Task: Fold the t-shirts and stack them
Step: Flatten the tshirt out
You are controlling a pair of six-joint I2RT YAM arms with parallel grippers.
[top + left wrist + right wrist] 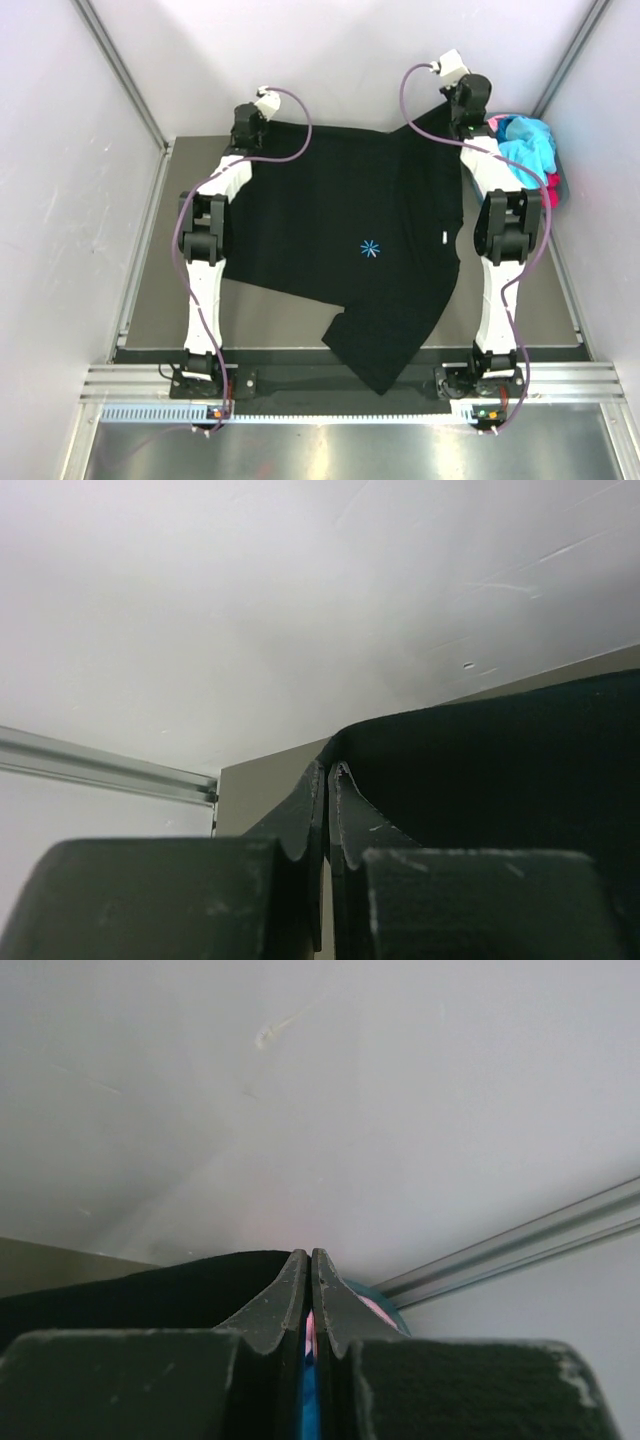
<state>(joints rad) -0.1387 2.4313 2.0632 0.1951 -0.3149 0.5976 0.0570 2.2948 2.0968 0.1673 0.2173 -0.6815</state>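
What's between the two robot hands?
The black shirt. Its far edge runs from the left gripper to the right gripper, as the top view shows.

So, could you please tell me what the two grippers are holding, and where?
Both pinch the black t-shirt along its far edge: the left gripper near its far-left corner, the right gripper near its far-right corner.

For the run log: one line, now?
black t-shirt spread on table; left gripper shut on its far edge; right gripper likewise
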